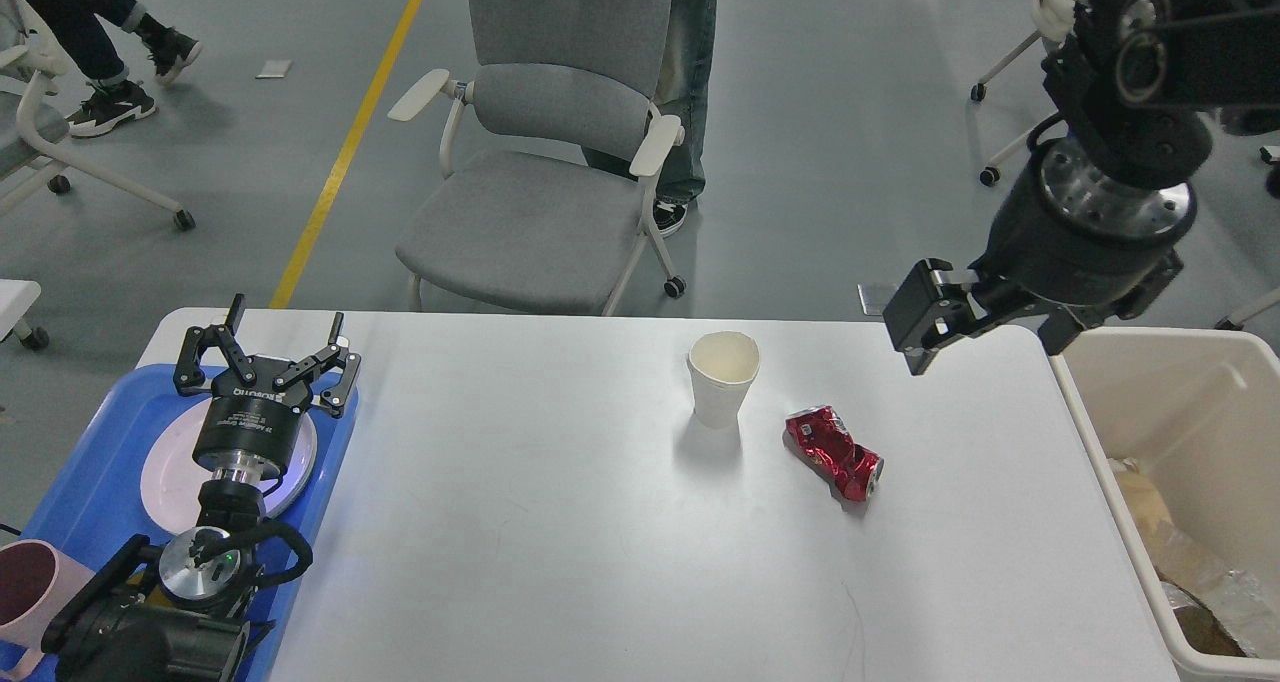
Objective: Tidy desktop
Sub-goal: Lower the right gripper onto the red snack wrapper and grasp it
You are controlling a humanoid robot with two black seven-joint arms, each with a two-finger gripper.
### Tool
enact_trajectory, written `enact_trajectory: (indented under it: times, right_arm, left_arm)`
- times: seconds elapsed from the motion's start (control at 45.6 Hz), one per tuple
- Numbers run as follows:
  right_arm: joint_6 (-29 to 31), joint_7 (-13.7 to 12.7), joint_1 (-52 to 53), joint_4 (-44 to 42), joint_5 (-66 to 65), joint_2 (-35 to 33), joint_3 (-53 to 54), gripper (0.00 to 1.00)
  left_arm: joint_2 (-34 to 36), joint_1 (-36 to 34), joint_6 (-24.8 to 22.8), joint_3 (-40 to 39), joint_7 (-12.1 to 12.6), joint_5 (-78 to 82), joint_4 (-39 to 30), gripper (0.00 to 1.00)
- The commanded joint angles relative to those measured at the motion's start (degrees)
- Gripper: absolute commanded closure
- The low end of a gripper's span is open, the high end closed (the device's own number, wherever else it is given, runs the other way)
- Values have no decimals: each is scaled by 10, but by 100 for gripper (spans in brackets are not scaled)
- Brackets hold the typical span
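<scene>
Two things are cut off at the edges: a pink mug [25,587] at the lower left and the beige bin [1180,482] at the right, its crumpled contents hard to make out. The left gripper [285,337] hangs fingers spread and empty over a white plate [165,467] on the blue tray [90,492]. The right gripper [925,322] is seen side-on above the far right of the smooth white desktop [560,522]; I cannot tell its opening. A paper cup [723,377] stands upright beside a crushed red can [833,452]
</scene>
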Motion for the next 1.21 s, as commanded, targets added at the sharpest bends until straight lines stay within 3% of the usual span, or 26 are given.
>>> enact_trajectory:
  times: [0.0,0.197,0.416,0.701,0.833,0.986,1.183]
  right_arm:
    - [-71,0,-67,-35,-5,18,15,0]
    - [-177,6,-218,-128,-117,23,33,1]
    - [-184,16,-429,-305,-274,23,86,1]
    - [-185,16,-676,-573,-280,96,90,1]
    - [-194,16,-724,-608,-282,111,91,1]
    - [-249,15,-771,-614,-286,114,88,1]
    - [-259,15,-780,-613,-299,115,92,1]
  left_arm:
    - [0,0,0,0,0,0,0,4]
    - [0,1,-1,0,0,0,0,4]
    - [-1,1,-1,0,1,0,0,4]
    - [-1,1,-4,0,0,0,0,4]
    - [0,1,-4,0,0,0,0,4]
    - [0,1,-4,0,0,0,0,4]
    - [0,1,-5,0,0,0,0,4]
